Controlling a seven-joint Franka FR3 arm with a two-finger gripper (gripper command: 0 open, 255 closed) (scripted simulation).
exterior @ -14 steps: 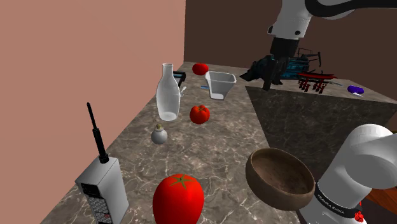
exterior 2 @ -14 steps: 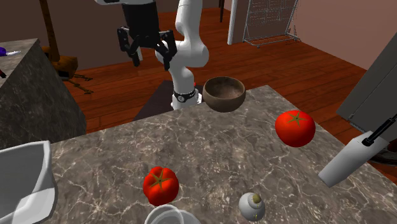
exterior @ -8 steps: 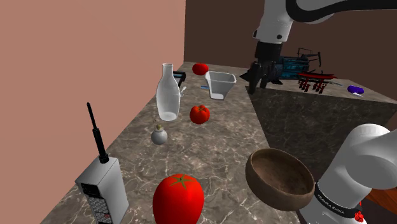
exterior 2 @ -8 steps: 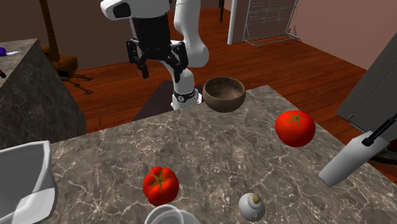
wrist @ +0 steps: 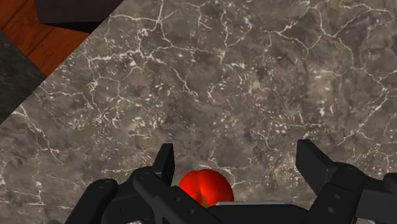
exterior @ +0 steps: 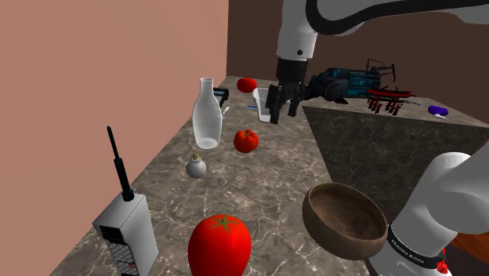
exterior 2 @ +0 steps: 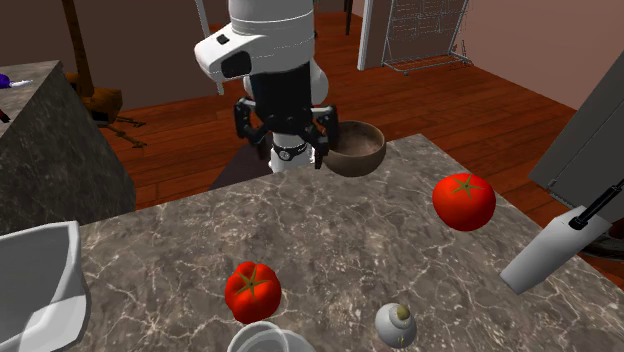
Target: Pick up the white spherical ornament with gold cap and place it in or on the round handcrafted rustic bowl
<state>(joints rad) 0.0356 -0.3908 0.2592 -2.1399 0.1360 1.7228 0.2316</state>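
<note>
Hovering high above the marble counter [exterior: 270, 184], the black gripper [exterior: 282, 100] hangs with its jaws spread wide and nothing between them. From the hand's own camera the gripper [wrist: 238, 167] looks down on veined stone, with a red tomato [wrist: 205, 188] lying below the fingers, untouched. The white ornament [exterior: 196, 166] with its gold cap stands upright on the counter near the foot of the glass flask [exterior: 206, 118], at about eight o'clock from the gripper in the shoulder view. I judge the step in hand to be the approach. To do it well, the arm should swing across to that ball, set the fingers either side of its widest part and come straight down. It should stay clear of the flask at the ornament's twelve o'clock before closing. The brown bowl [exterior: 338, 235] waits at about four o'clock from the ornament, close to the arm's base. Counting up: one ornament, one bowl, one flask, one white square tub [exterior: 272, 104], one handset [exterior: 125, 231] with an aerial, and three tomatoes [exterior: 219, 245].
</note>
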